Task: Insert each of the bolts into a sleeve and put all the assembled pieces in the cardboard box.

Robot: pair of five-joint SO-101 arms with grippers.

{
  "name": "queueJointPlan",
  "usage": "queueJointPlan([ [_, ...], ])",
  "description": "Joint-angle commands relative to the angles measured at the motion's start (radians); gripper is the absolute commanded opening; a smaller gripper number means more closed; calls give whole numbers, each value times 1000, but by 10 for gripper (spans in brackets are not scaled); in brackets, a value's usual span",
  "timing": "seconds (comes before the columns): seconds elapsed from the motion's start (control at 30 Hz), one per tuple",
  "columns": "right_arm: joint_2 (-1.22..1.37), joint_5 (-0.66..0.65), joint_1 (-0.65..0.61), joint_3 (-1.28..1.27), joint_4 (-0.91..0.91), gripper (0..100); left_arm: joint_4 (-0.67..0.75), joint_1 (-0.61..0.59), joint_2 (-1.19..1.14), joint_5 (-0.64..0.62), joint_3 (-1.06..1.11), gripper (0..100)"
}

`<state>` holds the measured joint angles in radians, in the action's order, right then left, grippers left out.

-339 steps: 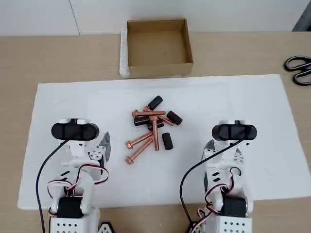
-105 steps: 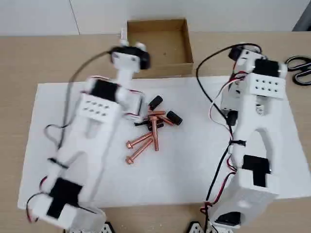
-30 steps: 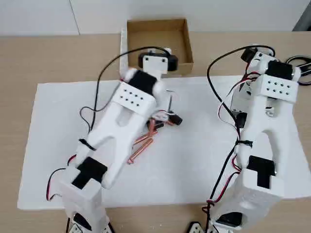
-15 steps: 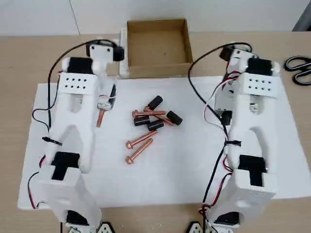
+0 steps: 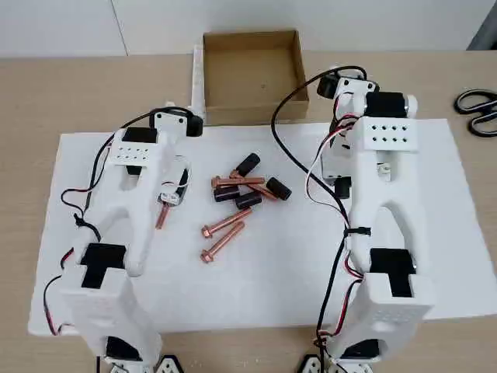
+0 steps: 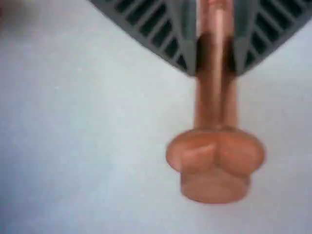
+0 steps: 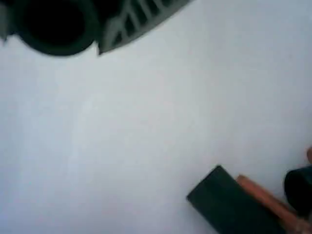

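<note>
We see the left claw [image 6: 214,51] shut tight on the shank of a copper bolt [image 6: 214,161]. From above, the bolt's long side runs almost straight toward the robot, leaning a little left, with its fat head at the far end. It is over the white sheet [image 5: 93,155], just left of the loose bolts [image 5: 225,224] and loose sleeves [image 5: 247,164]. The right claw [image 7: 58,34] pinches a black sleeve [image 7: 51,19], and we look into its round hole. The cardboard box [image 5: 252,111] sits at the far side.
</note>
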<state>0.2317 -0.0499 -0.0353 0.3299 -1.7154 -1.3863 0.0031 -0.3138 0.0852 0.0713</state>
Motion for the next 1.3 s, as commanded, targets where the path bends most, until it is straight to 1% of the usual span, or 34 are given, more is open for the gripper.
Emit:
queueJointPlan([
  [0.0, -70, -5, -2, 48, -16, 7, 31, -3, 11, 3, -2, 93],
  [0.37, -64, -3, -2, 48, -18, 7, 91, -3, 9, 3, -2, 100],
  [0.6, -64, -3, -2, 48, -18, 7, 97, -3, 8, 3, -2, 100],
  [0.77, -64, -3, -2, 48, -18, 7, 114, -5, -71, 2, -5, 100],
  [0.87, -64, -3, -1, 48, -18, 7, 127, -3, -107, -23, -8, 100],
  [1.13, -64, -3, -1, 48, -18, 7, 138, -5, -109, -40, -35, 100],
  [1.27, -64, -3, -1, 46, -18, 7, 138, -2, -109, -40, -36, 47],
])
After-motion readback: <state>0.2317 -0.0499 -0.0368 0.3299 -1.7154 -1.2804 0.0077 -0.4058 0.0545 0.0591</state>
